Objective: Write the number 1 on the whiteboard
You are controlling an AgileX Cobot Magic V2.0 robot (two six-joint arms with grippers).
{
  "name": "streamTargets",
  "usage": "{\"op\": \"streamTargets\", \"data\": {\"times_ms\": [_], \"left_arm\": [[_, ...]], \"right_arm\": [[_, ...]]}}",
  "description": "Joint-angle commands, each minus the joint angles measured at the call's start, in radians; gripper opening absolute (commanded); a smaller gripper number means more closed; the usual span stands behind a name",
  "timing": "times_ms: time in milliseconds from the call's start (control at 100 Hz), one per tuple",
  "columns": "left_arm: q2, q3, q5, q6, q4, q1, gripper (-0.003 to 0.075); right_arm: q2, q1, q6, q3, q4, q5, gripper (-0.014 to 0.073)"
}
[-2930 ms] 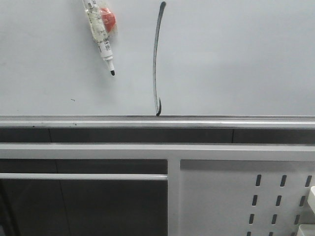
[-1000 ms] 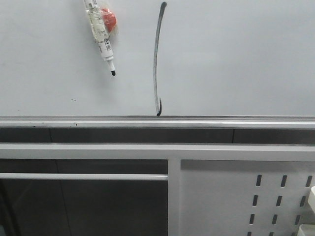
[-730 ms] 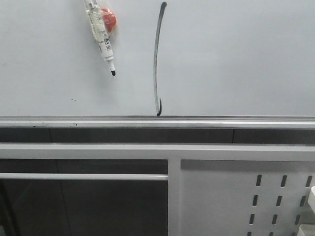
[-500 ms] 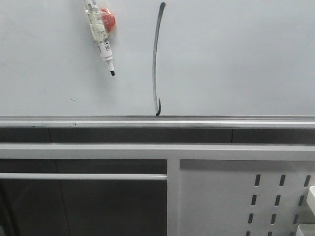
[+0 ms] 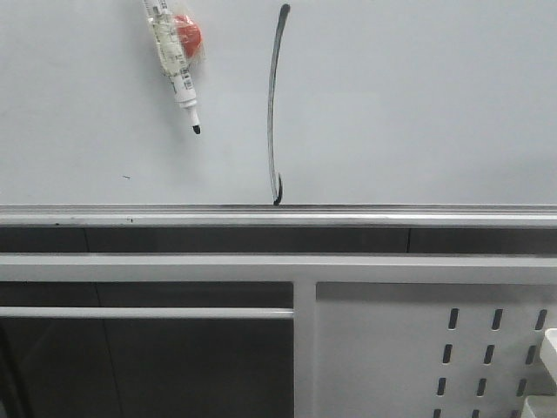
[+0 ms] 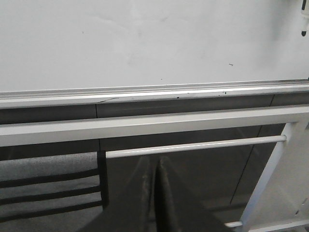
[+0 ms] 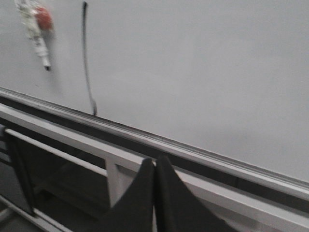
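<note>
Now I see number 1 (image 5: 275,104) done on whiteboard (image 5: 418,96), stroke reaching silver rail (image 5: 418,215). View shifted slightly since half second ago; arms backing away. Left end effector (image 6: 155,193) and right end effector (image 7: 154,193) both closed, empty. Marker (image 5: 174,61) hangs left of stroke.

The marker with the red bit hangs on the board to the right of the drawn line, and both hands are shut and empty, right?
Not quite. The marker hangs to the left of the line, not the right; the front view shows it on the board. The rest holds: the left hand and right hand are shut and empty.
</note>
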Motion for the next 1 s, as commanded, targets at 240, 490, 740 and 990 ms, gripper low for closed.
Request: {"op": "streamTargets", "data": {"times_ms": [240, 490, 740, 990], "left_arm": [[-0.023, 0.035, -0.041, -0.008, -0.005, 0.004, -0.0020], [-0.021, 0.035, -0.041, -0.008, -0.005, 0.004, -0.0020], [-0.021, 0.035, -0.041, -0.008, -0.005, 0.004, -0.0020], [-0.021, 0.035, -0.041, -0.008, -0.005, 0.004, -0.0020]], "right_arm": [[-0.288, -0.195, 0.066, 0.018, -0.069, 0.274, -0.0059], [-0.402, -0.258, 0.070, 0.018, -0.075, 0.524, -0.0059], [-0.410, -0.258, 0.070, 0.018, -0.081, 0.518, -0.0059], [-0.410, -0.258, 0.070, 0.018, -0.081, 0.518, -0.0059]]}}
